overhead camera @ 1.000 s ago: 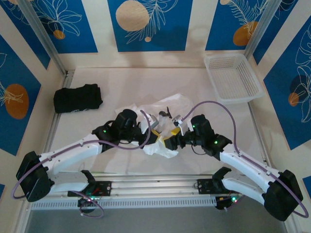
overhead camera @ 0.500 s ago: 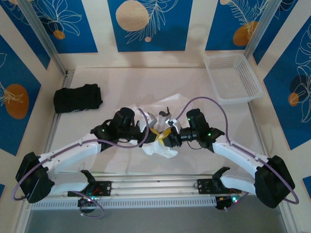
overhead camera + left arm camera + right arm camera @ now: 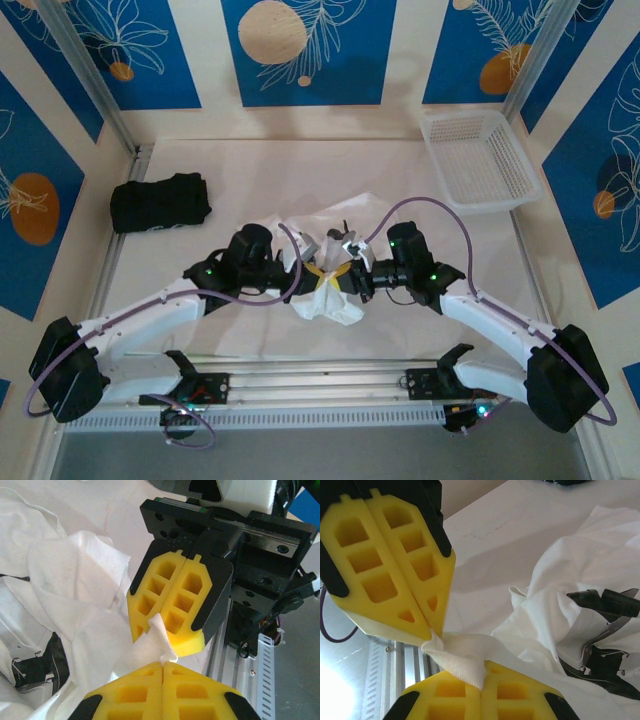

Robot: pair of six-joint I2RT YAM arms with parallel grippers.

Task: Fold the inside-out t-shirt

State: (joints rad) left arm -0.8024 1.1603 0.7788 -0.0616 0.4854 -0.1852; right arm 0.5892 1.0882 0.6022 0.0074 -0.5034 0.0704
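Observation:
The inside-out t-shirt (image 3: 372,212) lies crumpled and white at the table's middle, with a bunch of it hanging toward the near edge. My left gripper (image 3: 320,272) and right gripper (image 3: 343,272) meet tip to tip over it. In the left wrist view the left gripper (image 3: 163,665) is shut on a small fold of the t-shirt (image 3: 159,636), and the right gripper (image 3: 169,622) pinches the same fold from the other side. In the right wrist view the right gripper (image 3: 482,679) is shut on a thick hem of the t-shirt (image 3: 462,660), with the left gripper (image 3: 435,629) shut beside it.
A black folded garment (image 3: 160,203) lies at the far left. A white basket (image 3: 480,160) stands at the back right. A metal rail (image 3: 320,385) runs along the near edge between the arm bases. A purple cable (image 3: 430,215) loops above the right arm.
My right gripper moved left to meet the left gripper and went from open to shut on the cloth. The left gripper stayed shut and barely moved.

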